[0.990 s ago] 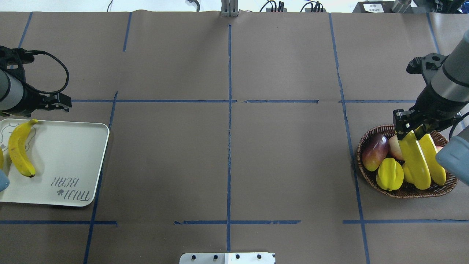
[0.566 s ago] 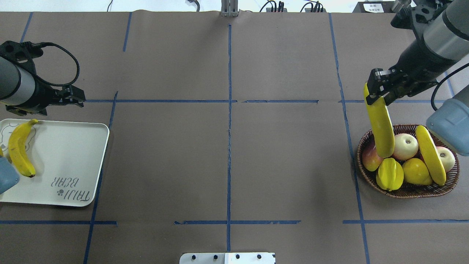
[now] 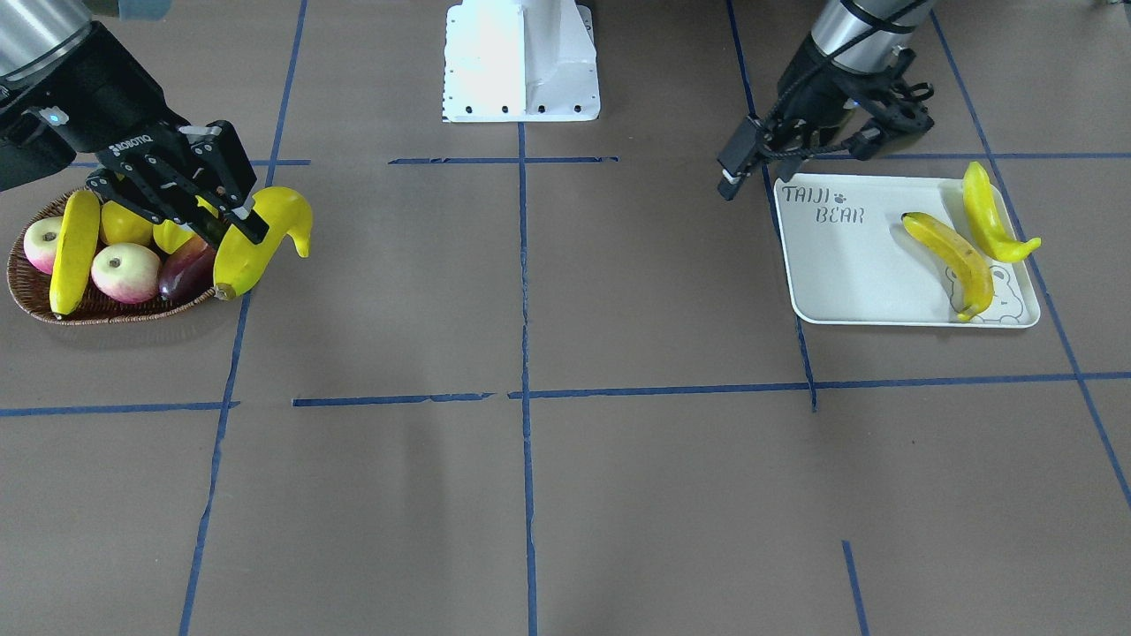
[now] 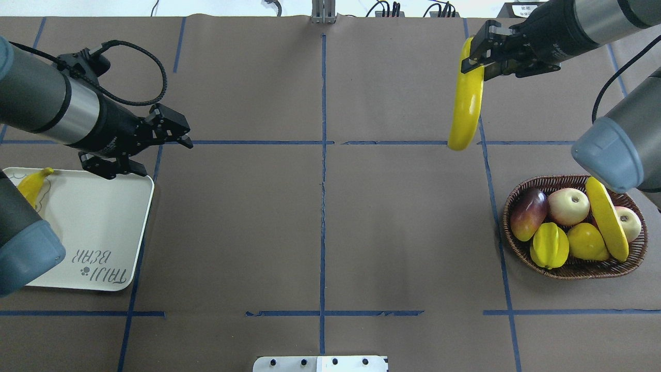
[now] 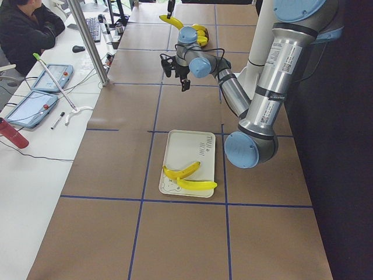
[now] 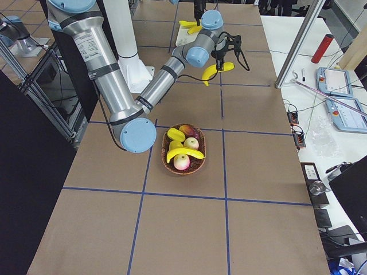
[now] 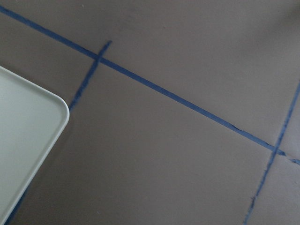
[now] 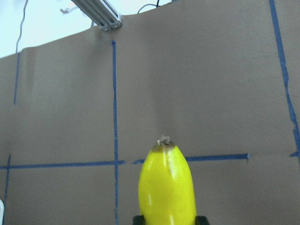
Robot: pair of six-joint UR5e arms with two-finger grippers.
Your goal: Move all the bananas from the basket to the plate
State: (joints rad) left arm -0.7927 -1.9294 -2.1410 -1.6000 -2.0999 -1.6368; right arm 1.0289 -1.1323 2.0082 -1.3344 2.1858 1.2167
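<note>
My right gripper is shut on one end of a glossy yellow banana, which hangs in the air beyond and left of the wicker basket. The same banana fills the bottom of the right wrist view. One more banana lies in the basket. In the front view two bananas lie on the "TAIJI BEAR" plate. My left gripper is open and empty, just past the plate's far right corner. My left arm hides most of the plate's bananas in the overhead view.
The basket also holds a dark red mango, two apples, a ridged starfruit and a yellow lemon. The white robot base sits at the near edge. Blue tape lines cross the brown table. An operator sits at the side.
My right gripper has lifted the banana out of the basket and carried it away from the robot and leftward. My left arm has swung right, away from the plate.
</note>
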